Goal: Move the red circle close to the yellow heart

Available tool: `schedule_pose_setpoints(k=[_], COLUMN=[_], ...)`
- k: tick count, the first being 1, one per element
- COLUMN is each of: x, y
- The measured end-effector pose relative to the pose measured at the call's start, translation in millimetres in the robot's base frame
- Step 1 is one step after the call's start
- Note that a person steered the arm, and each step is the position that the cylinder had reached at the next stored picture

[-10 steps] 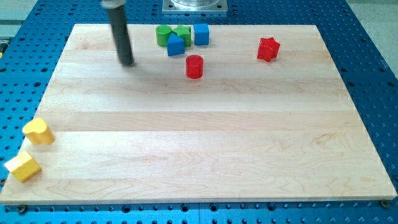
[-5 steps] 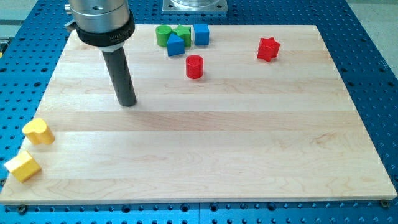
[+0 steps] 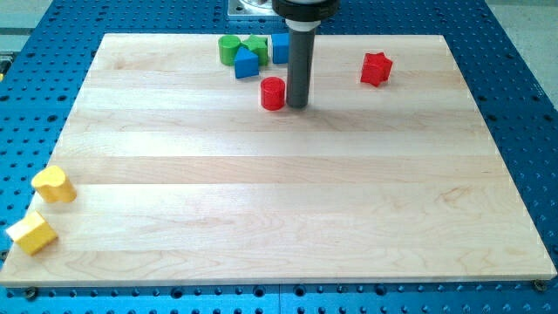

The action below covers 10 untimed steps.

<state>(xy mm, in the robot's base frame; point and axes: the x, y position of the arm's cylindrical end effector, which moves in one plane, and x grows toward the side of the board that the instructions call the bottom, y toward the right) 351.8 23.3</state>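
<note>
The red circle [image 3: 273,92], a short cylinder, stands on the wooden board [image 3: 279,201] near the view's top, just left of centre. My tip [image 3: 297,105] rests right beside it on its right, touching or nearly touching. The yellow heart [image 3: 53,184] lies at the board's left edge, far down and left of the red circle.
A green circle [image 3: 229,49], a green block [image 3: 255,45], a blue triangle [image 3: 247,64] and a blue square [image 3: 282,48] cluster at the view's top above the red circle. A red star [image 3: 377,69] sits at top right. A yellow block [image 3: 32,233] lies at bottom left.
My tip moved from the board's top left down, then swung right to the red circle's right side. No block has moved.
</note>
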Motion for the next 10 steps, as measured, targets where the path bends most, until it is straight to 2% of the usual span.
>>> schedule_pose_setpoints(k=[1,2,3,4,5,6,7,8,9,10], x=[6,-29,-16,71,136,108,76,93,119,116], y=[-12,20,-43,-120,-206,-141,-181,-216,-219,-216])
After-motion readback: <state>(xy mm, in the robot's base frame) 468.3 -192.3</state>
